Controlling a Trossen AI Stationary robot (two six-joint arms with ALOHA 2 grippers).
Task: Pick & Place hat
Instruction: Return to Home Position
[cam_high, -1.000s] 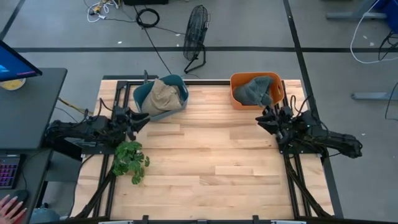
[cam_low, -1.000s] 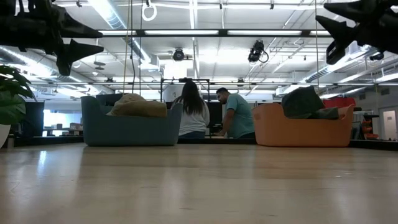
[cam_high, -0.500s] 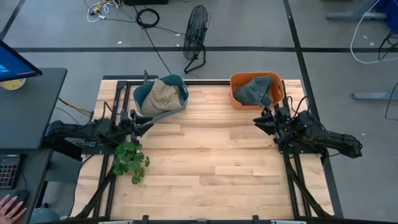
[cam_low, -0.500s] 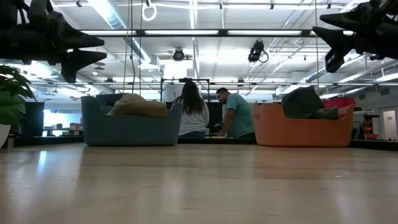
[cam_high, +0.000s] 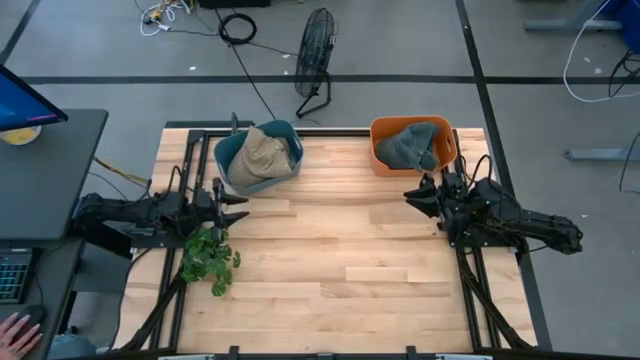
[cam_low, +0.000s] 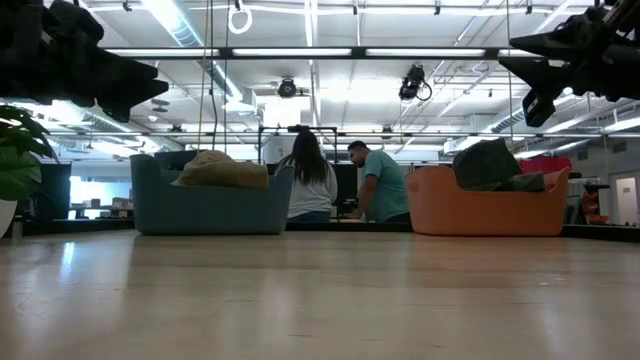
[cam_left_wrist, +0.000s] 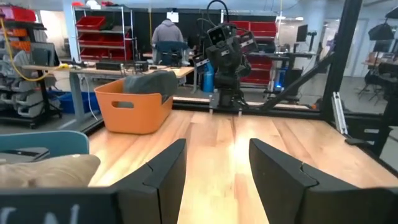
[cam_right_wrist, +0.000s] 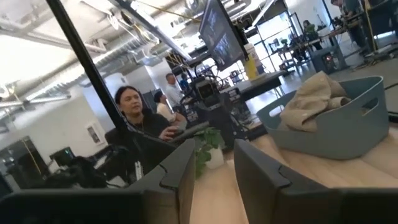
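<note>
A tan hat (cam_high: 262, 152) lies in the blue bin (cam_high: 288, 137) at the table's far left; it also shows in the low view (cam_low: 220, 169) and the right wrist view (cam_right_wrist: 311, 99). A grey hat (cam_high: 411, 145) lies in the orange bin (cam_high: 384, 127) at the far right, seen too in the left wrist view (cam_left_wrist: 150, 83). My left gripper (cam_high: 234, 205) hangs open above the table, near the blue bin's near side. My right gripper (cam_high: 417, 197) hangs open on the near side of the orange bin. Both are empty.
A potted green plant (cam_high: 209, 258) stands near the table's left edge, just on the near side of my left gripper. A fan (cam_high: 316, 50) stands on the floor beyond the far edge. People sit behind the table (cam_low: 345, 185). The table's bare wood (cam_high: 340, 260) lies between the arms.
My left gripper has swung from pointing toward the blue bin to pointing toward the table's right, drawing slightly toward the near edge. My right gripper has come down a little, staying near the orange bin. Both hats have stayed in their bins.
</note>
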